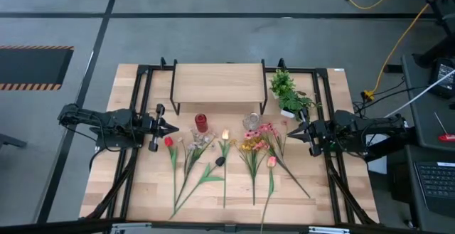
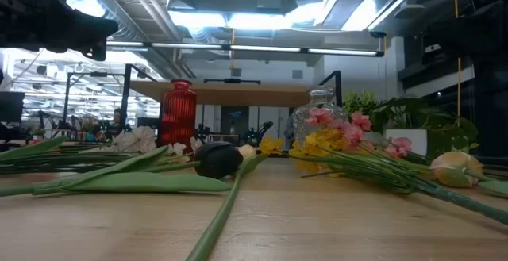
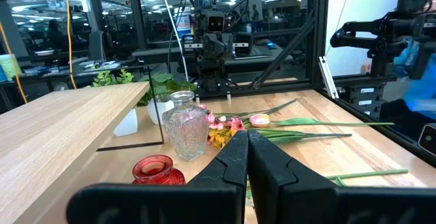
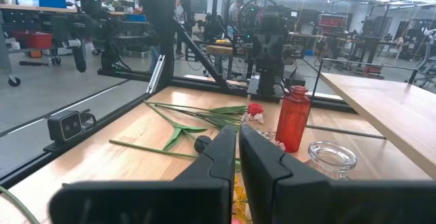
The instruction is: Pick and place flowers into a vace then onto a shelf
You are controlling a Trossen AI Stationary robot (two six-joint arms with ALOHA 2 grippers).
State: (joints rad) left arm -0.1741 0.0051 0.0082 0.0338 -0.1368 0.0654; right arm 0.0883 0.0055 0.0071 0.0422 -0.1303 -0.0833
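My left tool (image 1: 173, 129) is clenched on nothing, hovering just left of the red vase (image 1: 201, 123), level with it. My right tool (image 1: 290, 130) is also clenched and holds nothing, hovering well right of that vase, beyond the clear glass vase (image 1: 251, 121). The flowers (image 1: 224, 156) lie loose on the tabletop (image 1: 142, 184), blooms near the red vase and stems fanning away from it toward the near edge. The shelf (image 1: 217, 83) stands just behind the red vase, bare. A leafy plant in a white pot (image 1: 288, 95) sits right of the shelf.
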